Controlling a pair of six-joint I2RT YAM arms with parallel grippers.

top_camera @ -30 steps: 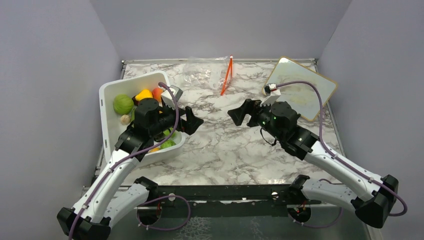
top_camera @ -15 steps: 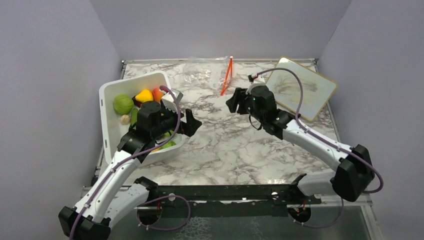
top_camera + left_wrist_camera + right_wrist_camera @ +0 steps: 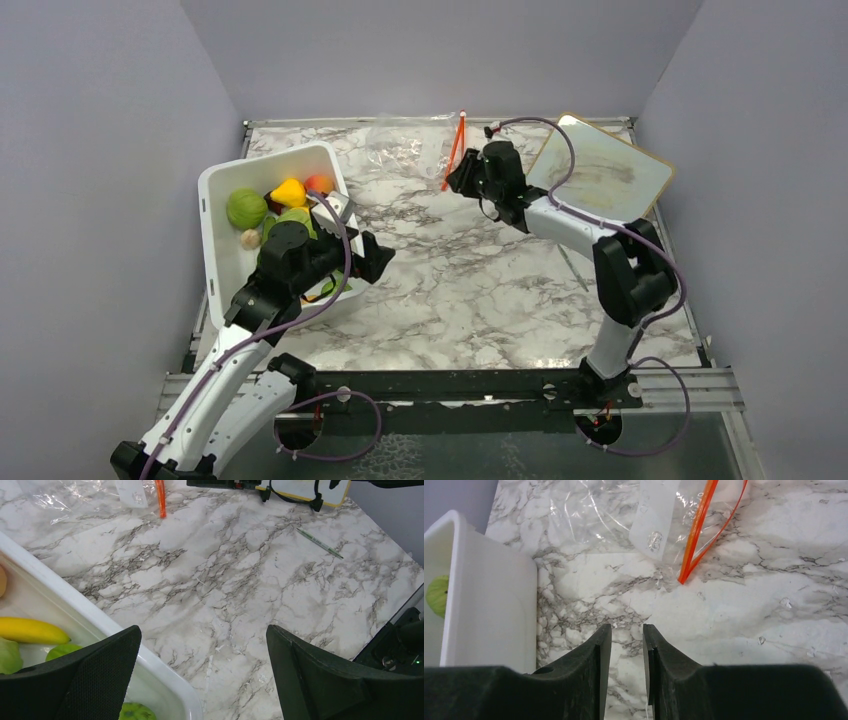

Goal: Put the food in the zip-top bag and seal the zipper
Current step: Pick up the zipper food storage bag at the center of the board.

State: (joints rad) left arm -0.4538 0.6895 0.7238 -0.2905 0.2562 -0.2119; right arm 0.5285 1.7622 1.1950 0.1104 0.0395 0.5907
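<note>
The zip-top bag (image 3: 408,146) lies flat and empty at the back of the marble table, its red-orange zipper (image 3: 455,150) standing open in a narrow V. In the right wrist view the bag (image 3: 624,515) and zipper (image 3: 698,530) are just ahead of my right gripper (image 3: 626,627), whose jaws stand a narrow gap apart with nothing between them. From above, the right gripper (image 3: 456,181) hovers by the zipper's near end. The food sits in the white tub (image 3: 213,185): a green ball (image 3: 246,208), a yellow piece (image 3: 288,190), an orange one (image 3: 319,184). My left gripper (image 3: 374,256) is open over the tub's right rim (image 3: 75,600).
A framed whiteboard (image 3: 600,175) lies at the back right. A pen (image 3: 320,542) rests on the marble right of centre. Grey walls close in the table on three sides. A banana (image 3: 30,630) shows inside the tub in the left wrist view.
The right arm has reached forward and left to the bag's zipper end, and its jaws have narrowed from wide open. The left gripper has drifted slightly back and stays wide open.
</note>
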